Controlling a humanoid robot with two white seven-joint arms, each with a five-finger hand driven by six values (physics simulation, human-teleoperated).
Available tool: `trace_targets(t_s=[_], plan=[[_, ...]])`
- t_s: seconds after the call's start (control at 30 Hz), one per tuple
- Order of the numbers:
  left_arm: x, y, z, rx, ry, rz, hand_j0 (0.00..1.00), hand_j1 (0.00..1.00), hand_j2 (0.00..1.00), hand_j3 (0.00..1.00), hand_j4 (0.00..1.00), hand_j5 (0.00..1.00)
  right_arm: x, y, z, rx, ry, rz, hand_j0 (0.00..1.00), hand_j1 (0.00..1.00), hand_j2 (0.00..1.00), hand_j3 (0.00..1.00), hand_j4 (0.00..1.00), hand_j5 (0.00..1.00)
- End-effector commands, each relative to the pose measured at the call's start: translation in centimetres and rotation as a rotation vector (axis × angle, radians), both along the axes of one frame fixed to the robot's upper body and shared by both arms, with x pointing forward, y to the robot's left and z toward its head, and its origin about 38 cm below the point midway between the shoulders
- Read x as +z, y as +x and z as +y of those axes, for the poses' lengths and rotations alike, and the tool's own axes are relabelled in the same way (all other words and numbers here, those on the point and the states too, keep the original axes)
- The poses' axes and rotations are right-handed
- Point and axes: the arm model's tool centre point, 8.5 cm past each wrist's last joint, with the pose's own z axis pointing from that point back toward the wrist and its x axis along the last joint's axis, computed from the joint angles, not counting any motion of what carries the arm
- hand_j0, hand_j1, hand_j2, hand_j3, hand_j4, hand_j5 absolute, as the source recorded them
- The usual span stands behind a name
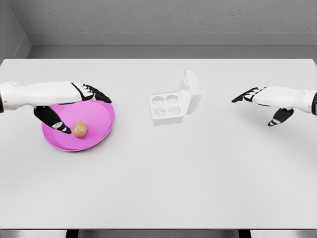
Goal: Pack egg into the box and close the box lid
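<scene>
Egg [80, 129], one, lies on one plate [101, 116] beside one open box [174, 103].

Both forearms [29, 94] cut off at frame edges

Bright, even light falls from overhead. Soft shadows sit under the table [158, 188] objects (slightly soft render, no glare).

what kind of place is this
Likely a simulated tabletop test room, not a real kitchen: a plain white table against bare grey walls, holding only a pink plate and a white four-cup egg box.
</scene>
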Motion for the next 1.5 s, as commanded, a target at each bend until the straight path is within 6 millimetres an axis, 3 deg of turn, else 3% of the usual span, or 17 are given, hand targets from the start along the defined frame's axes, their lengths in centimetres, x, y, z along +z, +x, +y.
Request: trace_targets(t_s=[0.0, 0.17, 0.27, 0.4, 0.5, 0.57, 0.77, 0.9, 1.1, 1.47], plan=[[-1.4, 0.5, 1.0, 0.055, 0.036, 0.036, 1.0, 1.0, 1.0, 1.0, 1.0, 1.0, -0.3, -0.1, 0.2, 0.002, 0.002, 0.008, 1.0, 1.0, 1.0, 1.0, 1.0, 1.0], [-1.9, 0.2, 0.8, 0.03, 0.089, 0.037, 1.0, 1.0, 1.0, 1.0, 1.0, 1.0, -0.8, -0.4, 0.4, 0.027, -0.005, 0.021, 1.0, 1.0, 1.0, 1.0, 1.0, 1.0], [-2.7, 0.6, 0.1, 0.014, 0.153, -0.001, 1.0, 1.0, 1.0, 1.0, 1.0, 1.0, -0.9, 0.4, -1.1, -0.018, -0.018, 0.033, 1.0, 1.0, 1.0, 1.0, 1.0, 1.0], [-3.4, 1.1, 0.4, 0.021, 0.213, -0.032, 1.0, 1.0, 1.0, 1.0, 1.0, 1.0, -0.5, 0.6, -1.1, -0.018, -0.019, 0.022, 1.0, 1.0, 1.0, 1.0, 1.0, 1.0], [-4.0, 1.6, -0.4, 0.008, 0.227, -0.049, 1.0, 1.0, 1.0, 1.0, 1.0, 1.0, 0.1, 1.0, -0.5, -0.009, -0.01, 0.006, 1.0, 1.0, 1.0, 1.0, 1.0, 1.0], [-4.6, 2.1, 0.1, 0.032, 0.226, -0.032, 1.0, 1.0, 1.0, 1.0, 1.0, 1.0, 0.6, 1.3, -0.1, -0.004, -0.004, -0.009, 1.0, 1.0, 1.0, 1.0, 1.0, 1.0], [-6.3, 2.9, 1.0, 0.074, 0.221, 0.004, 1.0, 1.0, 1.0, 1.0, 1.0, 1.0, -0.3, 1.6, 2.7, 0.047, 0.033, 0.0, 1.0, 1.0, 1.0, 1.0, 1.0, 1.0], [-7.2, 3.8, 1.0, 0.098, 0.21, 0.019, 1.0, 1.0, 1.0, 1.0, 1.0, 1.0, -0.4, 1.6, 2.5, 0.041, 0.031, 0.003, 1.0, 1.0, 1.0, 1.0, 1.0, 1.0], [-8.3, 3.2, 1.4, 0.102, 0.216, 0.046, 1.0, 1.0, 1.0, 1.0, 1.0, 1.0, -0.6, 1.8, 2.7, 0.039, 0.038, 0.007, 1.0, 1.0, 1.0, 1.0, 1.0, 1.0], [-8.4, 3.3, 1.6, 0.1, 0.262, 0.018, 1.0, 1.0, 1.0, 1.0, 1.0, 1.0, -2.0, 4.3, 4.2, 0.019, 0.044, 0.045, 1.0, 1.0, 1.0, 1.0, 1.0, 1.0]])
